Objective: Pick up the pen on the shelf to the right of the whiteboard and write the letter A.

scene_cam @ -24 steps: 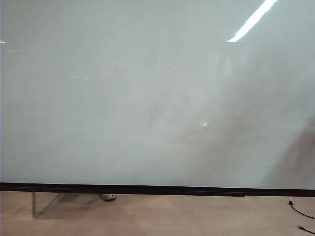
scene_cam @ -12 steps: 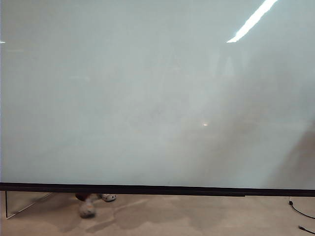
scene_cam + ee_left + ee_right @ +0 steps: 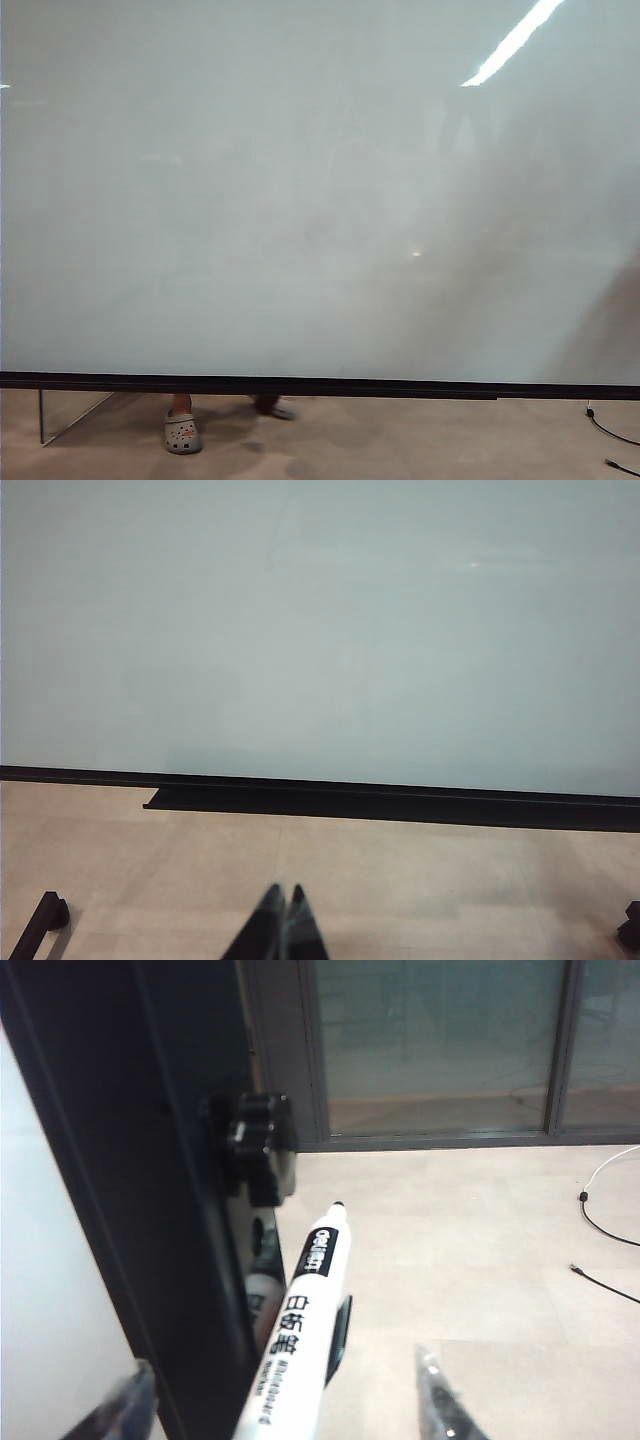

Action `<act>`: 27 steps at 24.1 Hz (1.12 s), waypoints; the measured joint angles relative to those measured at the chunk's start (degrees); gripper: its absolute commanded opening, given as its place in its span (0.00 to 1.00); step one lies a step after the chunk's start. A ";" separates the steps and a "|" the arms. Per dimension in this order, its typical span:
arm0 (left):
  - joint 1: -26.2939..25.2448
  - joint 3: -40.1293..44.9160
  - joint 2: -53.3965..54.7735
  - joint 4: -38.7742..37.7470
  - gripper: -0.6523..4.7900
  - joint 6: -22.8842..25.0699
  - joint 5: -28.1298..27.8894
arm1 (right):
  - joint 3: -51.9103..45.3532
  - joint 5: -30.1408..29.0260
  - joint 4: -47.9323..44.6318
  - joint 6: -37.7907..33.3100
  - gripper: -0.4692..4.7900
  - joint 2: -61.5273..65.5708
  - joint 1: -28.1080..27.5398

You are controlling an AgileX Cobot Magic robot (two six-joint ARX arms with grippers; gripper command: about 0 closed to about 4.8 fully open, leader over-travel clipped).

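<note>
The whiteboard (image 3: 300,200) fills the exterior view, with a thin black strip along its lower edge; neither gripper shows there. No letter A is in view. In the right wrist view the pen (image 3: 305,1320), white with black print and a small dark tip, stands slanted against the board's black side frame (image 3: 150,1160). My right gripper (image 3: 287,1405) is open around the pen, one finger on each side with a gap to it. My left gripper (image 3: 283,892) is shut and empty, well above the floor in front of the whiteboard (image 3: 320,630).
A black knob (image 3: 255,1140) sticks out of the side frame just beyond the pen, and a small black clip (image 3: 340,1335) sits on the pen. Cables (image 3: 600,1230) lie on the floor. A person's feet (image 3: 182,432) show under the board.
In the exterior view the person's feet behind the board have stepped along the floor. The board looks the same and no arm has come into that view.
</note>
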State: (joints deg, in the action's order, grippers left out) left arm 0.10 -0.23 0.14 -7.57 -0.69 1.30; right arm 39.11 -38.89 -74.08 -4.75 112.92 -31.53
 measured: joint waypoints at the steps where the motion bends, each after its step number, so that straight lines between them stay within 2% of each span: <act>1: 0.00 0.00 0.00 0.00 0.11 -0.02 0.00 | 0.00 -0.17 0.00 -0.24 0.76 0.00 -0.02; 4: 0.00 0.00 0.00 0.00 0.11 -0.02 0.00 | -0.02 -0.39 0.00 -0.81 0.76 0.00 -0.02; 8: 0.00 0.00 0.00 0.00 0.11 0.00 0.00 | -0.11 -0.39 -0.79 -0.87 0.69 0.00 0.00; 11: 0.00 0.00 0.00 0.00 0.11 -0.02 0.00 | -0.20 -0.42 -1.97 -0.96 0.68 0.00 -0.02; 15: 0.00 0.00 0.02 0.00 0.11 -0.02 0.00 | -0.20 -0.72 -1.92 -1.03 0.60 0.02 -0.02; 18: 0.00 0.00 0.02 0.00 0.11 0.00 0.00 | -0.20 -0.83 -1.92 -1.03 0.60 0.02 -0.02; 21: 0.00 0.00 0.00 0.00 0.11 0.00 0.00 | -0.20 -0.85 -1.92 -1.03 0.52 0.02 -0.02; 27: 0.00 0.00 0.02 0.00 0.11 -0.02 0.00 | -0.22 -0.87 -1.95 -1.03 0.48 0.00 -0.02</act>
State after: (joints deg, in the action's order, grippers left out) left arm 0.10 -0.23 0.16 -7.57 -0.71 1.30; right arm 38.89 -39.77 -76.03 -5.78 112.92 -31.55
